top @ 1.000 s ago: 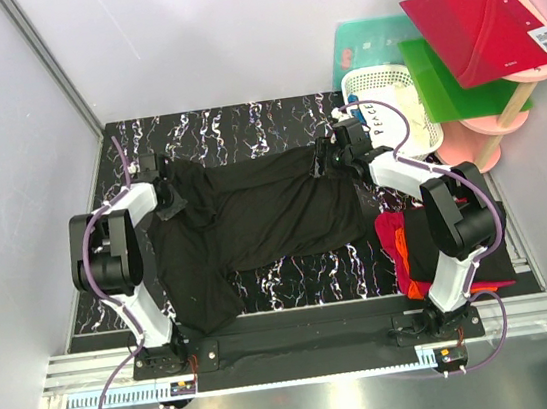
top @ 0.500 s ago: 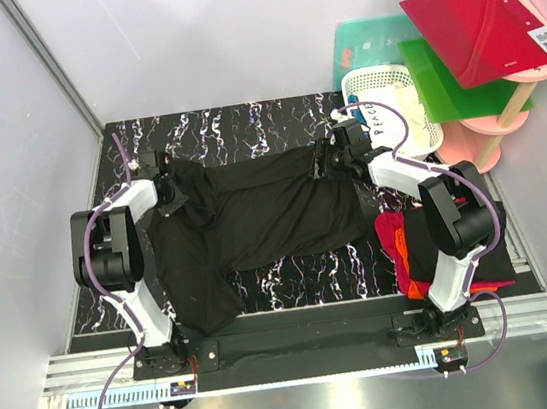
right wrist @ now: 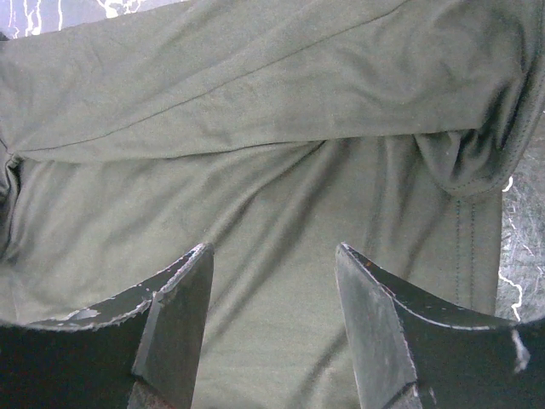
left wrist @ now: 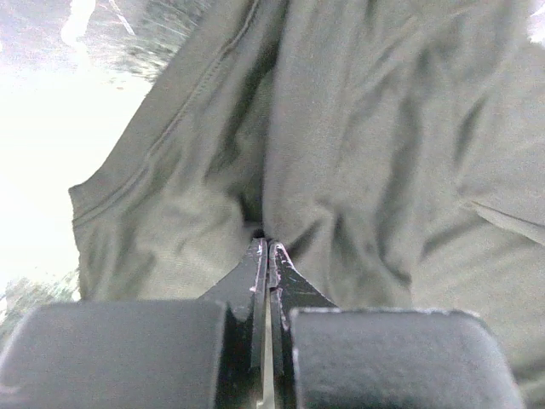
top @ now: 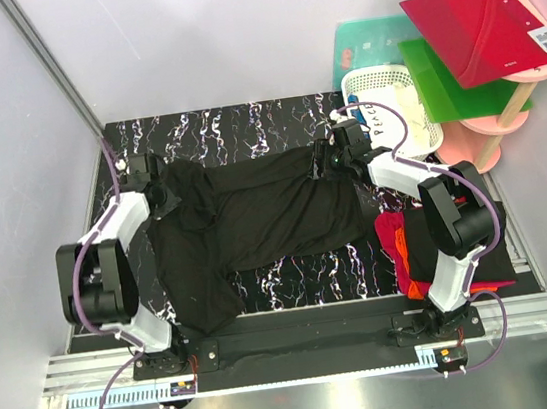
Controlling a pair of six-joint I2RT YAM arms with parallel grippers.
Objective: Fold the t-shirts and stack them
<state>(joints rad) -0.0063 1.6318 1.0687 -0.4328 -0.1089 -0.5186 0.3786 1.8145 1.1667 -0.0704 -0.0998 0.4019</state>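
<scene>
The left gripper (left wrist: 266,247) is clamped on a fold of the black t-shirt (top: 264,211) at its tips. The right gripper (right wrist: 272,281) stands spread just before the cloth.

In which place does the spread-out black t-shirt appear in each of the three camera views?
Top external: black t-shirt lies mid-table, between both arms.
Left wrist: it fills most of the frame; the left end effector pinches a fold at bottom centre.
Right wrist: it fills nearly the whole frame under the open right end effector.
Shared landmark: the marbled table, showing at both wrist views' top-left corners.
</scene>
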